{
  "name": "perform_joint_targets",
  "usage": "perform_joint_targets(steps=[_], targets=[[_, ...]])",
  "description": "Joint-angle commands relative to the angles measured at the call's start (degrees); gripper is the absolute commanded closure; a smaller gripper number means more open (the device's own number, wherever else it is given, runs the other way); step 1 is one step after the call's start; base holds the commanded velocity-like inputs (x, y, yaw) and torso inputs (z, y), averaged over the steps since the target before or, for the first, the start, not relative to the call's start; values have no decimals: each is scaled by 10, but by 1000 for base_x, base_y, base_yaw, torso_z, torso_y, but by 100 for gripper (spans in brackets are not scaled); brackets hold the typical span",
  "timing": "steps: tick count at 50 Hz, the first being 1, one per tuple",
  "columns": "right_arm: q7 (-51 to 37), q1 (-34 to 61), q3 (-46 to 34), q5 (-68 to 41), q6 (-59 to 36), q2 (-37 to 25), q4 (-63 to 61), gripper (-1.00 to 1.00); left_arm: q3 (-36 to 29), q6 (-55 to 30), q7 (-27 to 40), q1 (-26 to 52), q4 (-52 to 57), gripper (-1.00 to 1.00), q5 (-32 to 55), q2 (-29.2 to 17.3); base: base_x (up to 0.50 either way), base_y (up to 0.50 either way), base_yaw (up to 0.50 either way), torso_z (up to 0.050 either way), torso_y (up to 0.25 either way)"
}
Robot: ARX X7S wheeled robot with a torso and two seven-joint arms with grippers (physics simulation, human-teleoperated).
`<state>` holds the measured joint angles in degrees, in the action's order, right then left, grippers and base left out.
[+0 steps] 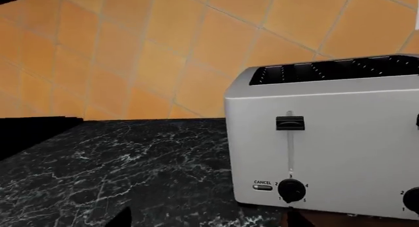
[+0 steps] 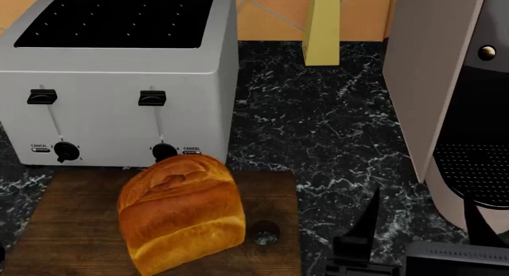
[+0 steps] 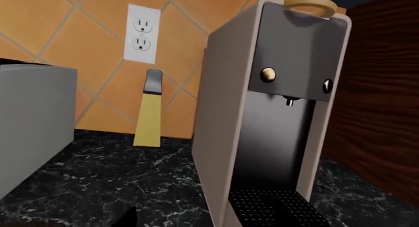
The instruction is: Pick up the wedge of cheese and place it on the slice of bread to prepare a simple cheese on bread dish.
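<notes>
The slice of bread [image 2: 181,219], a thick golden-orange loaf with a browned domed top, stands on a brown wooden board [image 2: 71,228] in front of the toaster in the head view. The wedge of cheese is in view by the tiled wall. My right gripper [image 2: 421,223] is open and empty, low over the black counter to the right of the board, just in front of the coffee machine. In the right wrist view two dark fingertips show. My left gripper [image 1: 206,222] is open and empty; its fingertips [image 1: 120,218] show over the counter, facing the toaster's front.
A silver toaster [image 2: 119,79] stands behind the board and also fills the left wrist view [image 1: 327,138]. The tall yellow tapered wedge of cheese with a black top [image 2: 323,31] stands by the tiled wall. A coffee machine [image 2: 445,79] stands at the right. A small dark round hole goes through the board.
</notes>
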<state>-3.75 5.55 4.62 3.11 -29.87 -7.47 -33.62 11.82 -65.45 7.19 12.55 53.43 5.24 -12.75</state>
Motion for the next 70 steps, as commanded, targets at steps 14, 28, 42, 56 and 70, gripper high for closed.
perform_joint_targets(steps=[14, 28, 42, 56, 70], targets=[[-10, 2, -11, -4, -18, -11, 0, -100, 86, -224, 45, 39, 65, -100, 93, -25, 0, 0, 0, 0, 0], [-16, 2, -14, -9, -23, -16, 2, -100, 215, -242, 440, 39, 5, -100, 635, -151, 0, 0, 0, 0, 0], [-28, 2, -26, 3, -38, -26, 7, -100, 203, -199, 494, 3, -49, -100, 712, -175, 0, 0, 0, 0, 0], [-31, 1, -33, 0, -41, -31, 5, -100, 224, -150, 453, -42, -79, -100, 695, -172, 0, 0, 0, 0, 0], [-40, -13, -33, -8, 9, -33, 41, -100, 197, -153, 457, -25, -118, -100, 676, -204, 0, 0, 0, 0, 0]])
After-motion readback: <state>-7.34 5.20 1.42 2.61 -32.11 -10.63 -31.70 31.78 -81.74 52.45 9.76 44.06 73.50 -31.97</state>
